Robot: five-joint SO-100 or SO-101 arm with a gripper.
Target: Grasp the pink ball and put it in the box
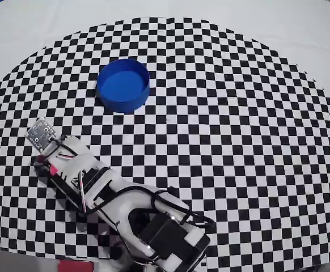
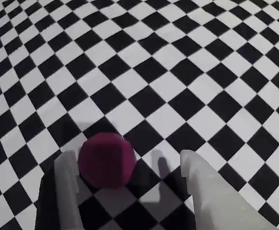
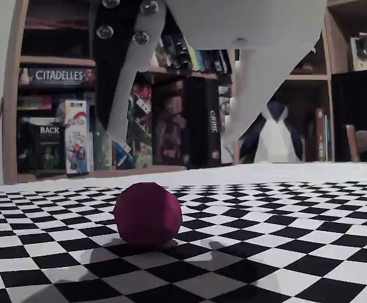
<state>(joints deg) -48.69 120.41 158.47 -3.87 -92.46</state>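
Observation:
The pink ball [image 2: 106, 159] rests on the checkered cloth between my fingers, nearer the left finger [image 2: 65, 184] than the right one [image 2: 204, 189] in the wrist view. My gripper [image 2: 127, 157] is open and holds nothing. In the fixed view the ball [image 3: 147, 213] sits on the cloth, and the gripper [image 3: 171, 136] hangs just above it with both fingertips clear of it. In the overhead view the arm [image 1: 125, 204] reaches to the left and covers the ball. The box [image 1: 123, 85], a round blue tub, stands farther up the cloth and is empty.
The checkered cloth [image 1: 238, 141] covers most of the white table. A small circuit board [image 1: 42, 134] sits at the arm's tip. Shelves with game boxes [image 3: 76, 136] fill the background of the fixed view.

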